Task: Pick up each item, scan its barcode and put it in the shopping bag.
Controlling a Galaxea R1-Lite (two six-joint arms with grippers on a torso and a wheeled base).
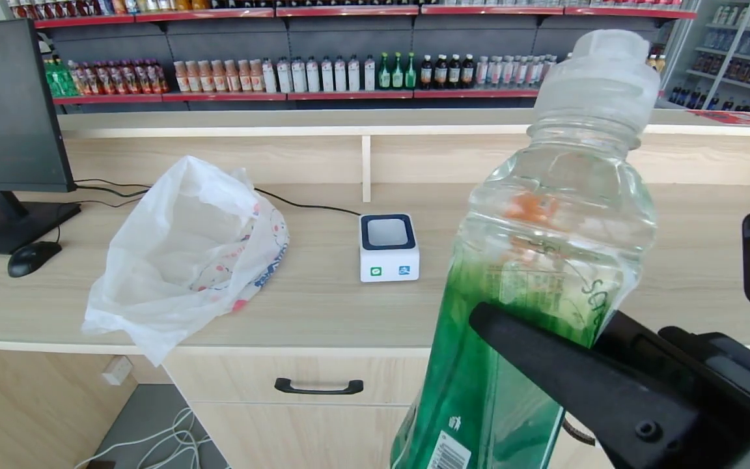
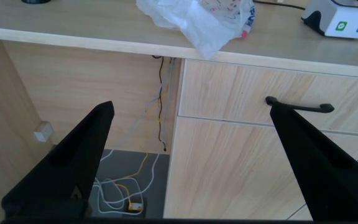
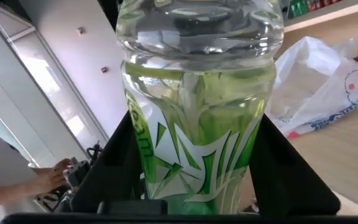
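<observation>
One bottle (image 1: pixel 544 260), long axis near upright, cap up, clamped round its green label in the right gripper (image 3: pixel 201 168). Off to its left on the counter (image 1: pixel 323 306): scanner (image 1: pixel 388 247), then shopping bag (image 1: pixel 186 254). Left gripper (image 2: pixel 191 162) splayed, empty, lower down.

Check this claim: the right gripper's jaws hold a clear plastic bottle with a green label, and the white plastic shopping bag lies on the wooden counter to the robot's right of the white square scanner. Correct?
No. The head view shows the white plastic shopping bag lying to the robot's left of the white square scanner. The rest holds.
</observation>
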